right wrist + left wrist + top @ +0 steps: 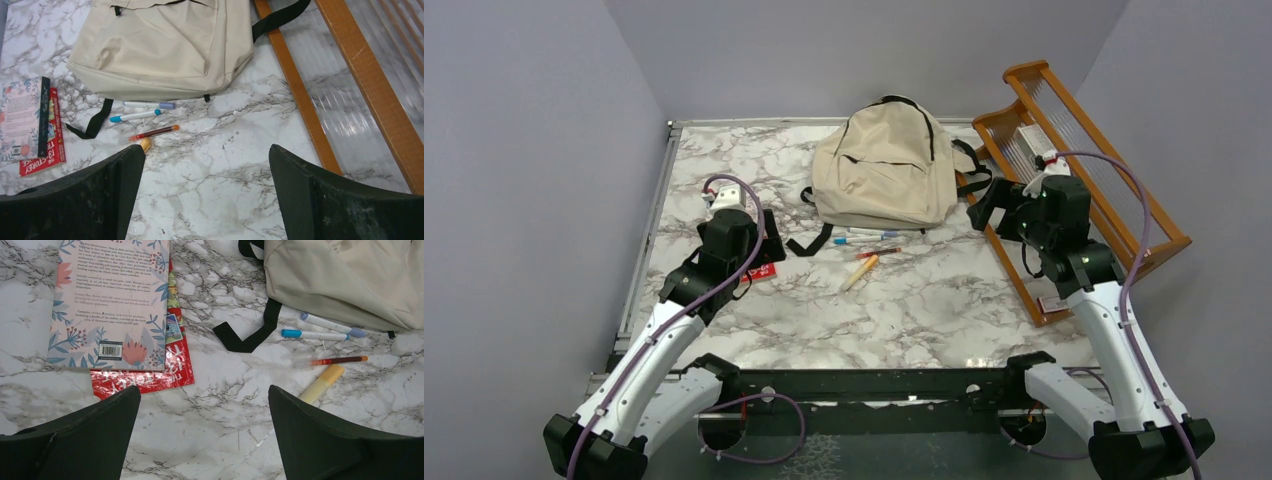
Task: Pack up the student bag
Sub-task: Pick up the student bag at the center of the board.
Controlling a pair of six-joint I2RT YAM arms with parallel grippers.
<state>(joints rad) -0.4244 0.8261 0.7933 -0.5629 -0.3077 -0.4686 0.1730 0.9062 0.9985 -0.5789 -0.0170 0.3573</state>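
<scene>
My left arm (659,340) reaches forward and inward, its wrist tipped down, and my left claw (204,392) gapes wide, holding nothing. My right arm (1114,320) mirrors it, right claw (206,150) equally wide and empty.

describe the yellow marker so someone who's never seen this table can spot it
Find the beige backpack lying at the far middle of the marble table. Of the writing tools lying just off its near edge, the yellow marker is the farthest from the bag. It is thick and pale yellow; the red pen, blue-capped pen and purple-capped pen are thin.
</scene>
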